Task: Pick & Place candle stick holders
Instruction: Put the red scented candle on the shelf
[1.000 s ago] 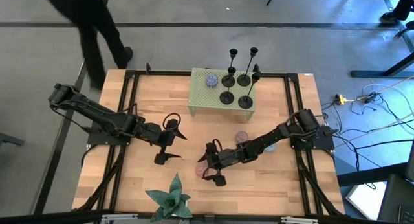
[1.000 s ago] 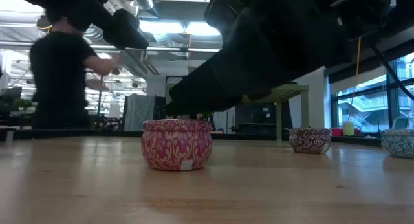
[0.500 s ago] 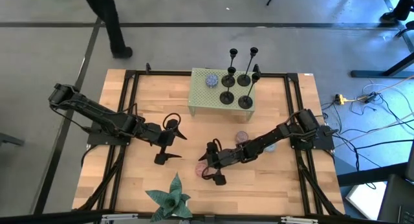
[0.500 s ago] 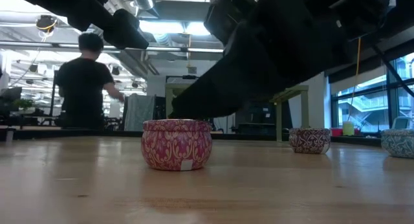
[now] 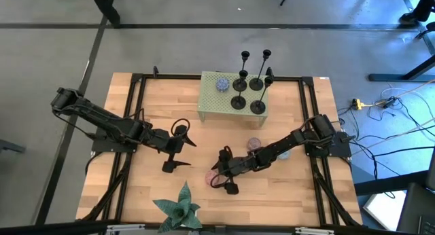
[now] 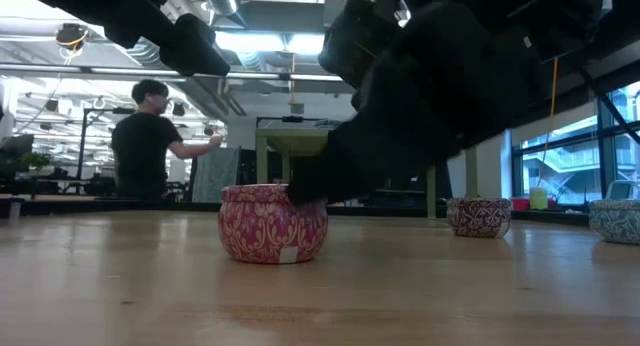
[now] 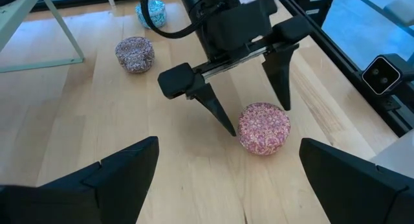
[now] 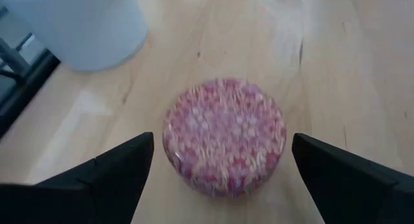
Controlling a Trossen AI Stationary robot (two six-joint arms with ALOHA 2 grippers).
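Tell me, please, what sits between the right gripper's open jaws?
A pink patterned tin sits on the table between the right gripper's jaws, seen in both wrist views; neither jaw visibly touches it.

Pale wood-grain bench point(image 5: 204, 143) with a black frame. Pink tin point(image 7: 263, 127) patterned in fine red-and-cream scrollwork, a small white label on its side in the low view. Second tin point(image 7: 134, 54), mauve with a speckled pattern; third tin point(image 7: 151, 13), teal and white. Light green stand point(image 5: 212, 102) carrying black candle holders point(image 5: 247, 82) and a round blue-grey patterned tin point(image 5: 222, 83). Green star-shaped plant point(image 5: 179, 206). Both arms black. Person point(image 6: 150, 149) in a black shirt.
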